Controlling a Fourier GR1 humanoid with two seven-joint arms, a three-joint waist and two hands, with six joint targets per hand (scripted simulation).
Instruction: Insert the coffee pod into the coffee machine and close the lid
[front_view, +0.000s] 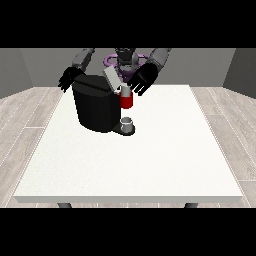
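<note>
The black coffee machine (97, 107) stands on the white table (150, 165), left of the middle and towards the far side. Its grey lid (112, 79) is tilted up. A red thing at the machine (126, 102) shows on its right side. Just above that sits a small grey thing (125, 90), which I cannot tell for the pod. The hand at the view's right (143, 79) hovers right beside this grey thing. The hand at the view's left (70, 78) is open with spread fingers, by the machine's upper left corner.
A grey cup (127, 123) stands on the machine's base at its front right. The table's front edge runs along the bottom, with wooden floor around it. The robot's torso (125, 60) is behind the machine.
</note>
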